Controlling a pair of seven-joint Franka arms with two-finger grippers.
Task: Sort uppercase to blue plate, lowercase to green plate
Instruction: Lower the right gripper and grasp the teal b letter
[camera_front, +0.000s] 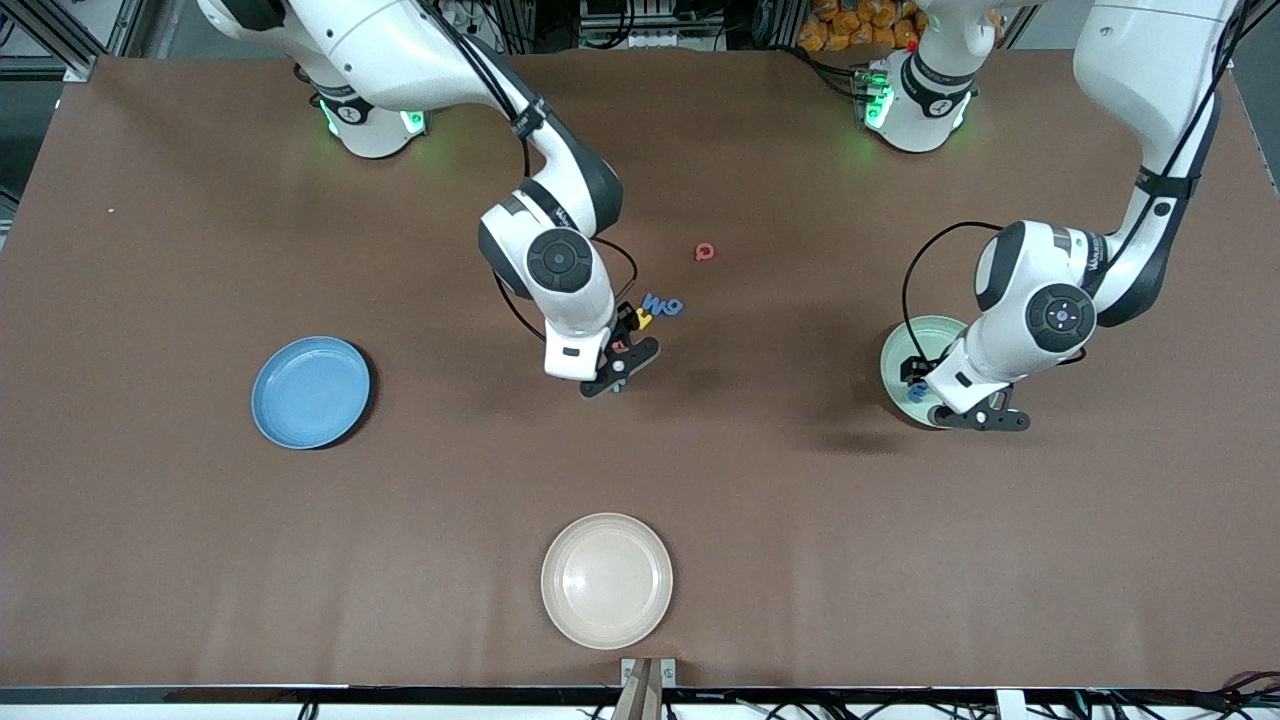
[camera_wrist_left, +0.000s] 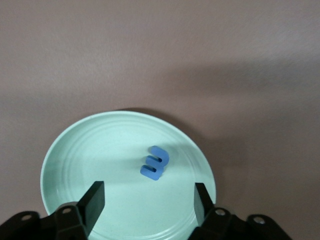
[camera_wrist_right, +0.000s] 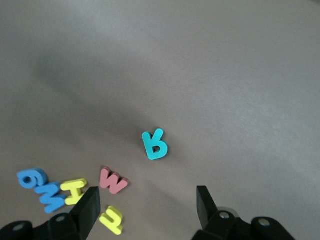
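One letter of eight is showing as sorted. Reading across the front view from the right arm's end of the table (camera_front: 200, 560): the blue plate (camera_front: 310, 392) is sitting at mid-height of the frame and holding nothing. The right gripper (camera_front: 620, 375) is hanging low over the table near the frame's centre, beside the loose cluster of letters. The red Q (camera_front: 706, 251) is lying apart from that cluster, higher in the frame. The cream plate (camera_front: 607, 580) is lying at lower centre, unused. Toward the left arm's end, the green plate (camera_front: 925, 350) is carrying the blue m (camera_front: 916, 393), with the left gripper (camera_front: 985, 415) hovering over its rim.

By this evidence four uppercase and three lowercase letters are awaiting sorting.

The right wrist view is resolving what the arm is hiding from the front camera. The right gripper (camera_wrist_right: 145, 200) is standing with jaws spread and empty. Ahead of it the teal R (camera_wrist_right: 155, 144) is lying alone on the table. Close by are lying the red w (camera_wrist_right: 113, 180), yellow H (camera_wrist_right: 75, 191), yellow h (camera_wrist_right: 111, 220), blue M (camera_wrist_right: 50, 195) and blue g-shaped letter (camera_wrist_right: 32, 177).

The left wrist view is showing the left gripper (camera_wrist_left: 150, 192) with jaws parted and gripping nothing. The blue m (camera_wrist_left: 155, 163) is resting free near the middle of the green plate (camera_wrist_left: 65, 150).
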